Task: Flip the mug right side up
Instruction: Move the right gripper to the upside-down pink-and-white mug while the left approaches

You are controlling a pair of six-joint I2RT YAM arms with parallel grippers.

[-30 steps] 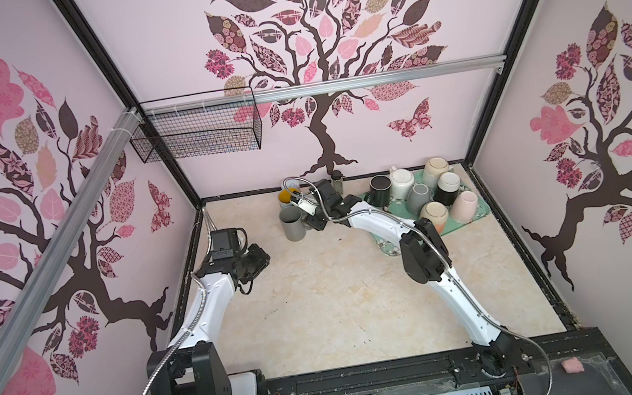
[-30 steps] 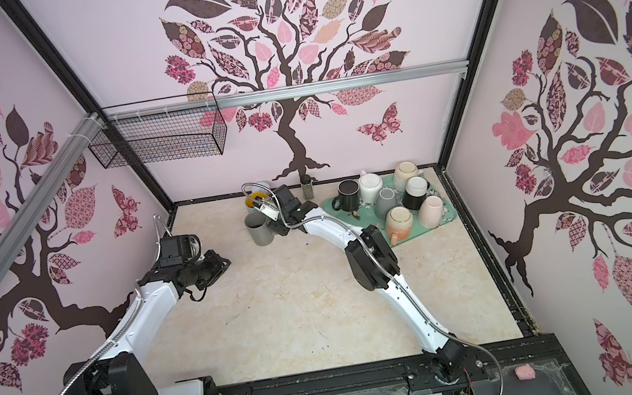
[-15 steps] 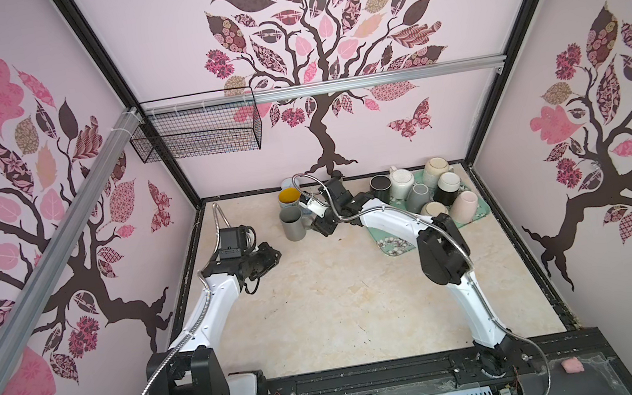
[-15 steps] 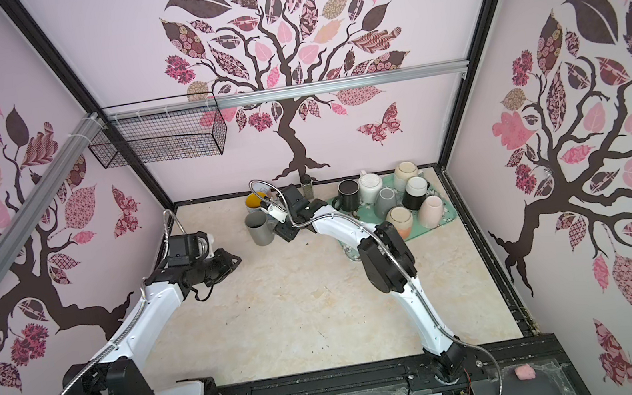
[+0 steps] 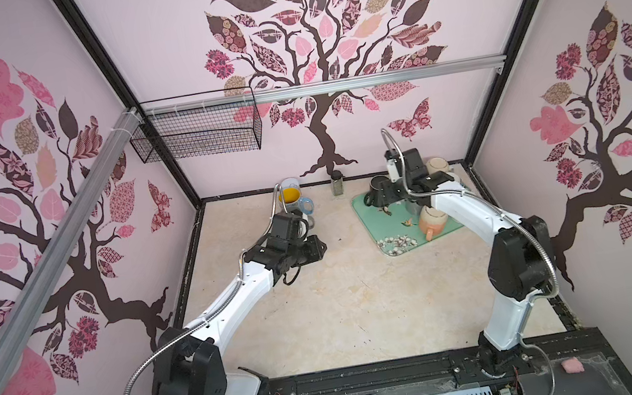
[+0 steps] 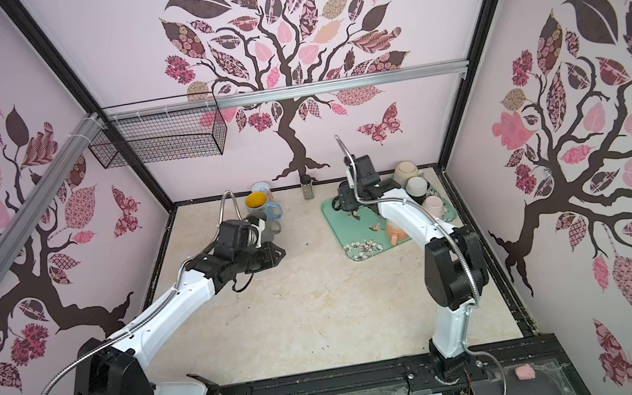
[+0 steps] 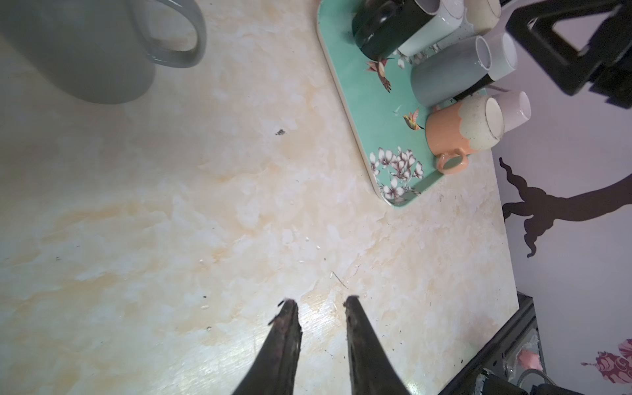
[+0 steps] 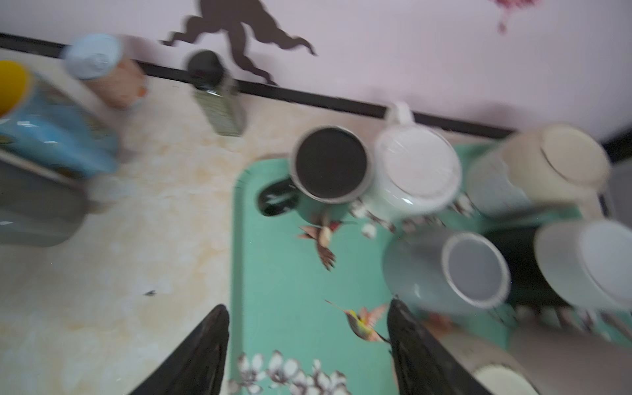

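Upper centre, right wrist view — black mug [image 8: 331, 171] is sitting base-up on tray [image 8: 273, 273]; right gripper [image 8: 307, 305] is hovering spread, left gripper [image 7: 320, 301] barely parted.

Place: a robot test cell; a lab booth dressed like a home
Shell: black frame posts [image 5: 108, 72]; aluminium rail [image 5: 373, 80]; walls [image 5: 158, 40] papered with pink tree decals
Rig: white left arm [image 5: 232, 302] and right arm [image 5: 471, 210] mounted on a track [image 5: 373, 379] at the front edge; bare cabling
Props: marble-look tabletop [image 5: 342, 308]; wire basket [image 5: 196, 135] hung on the rail; flowered tray [image 5: 391, 238]; mugs [image 5: 431, 220]
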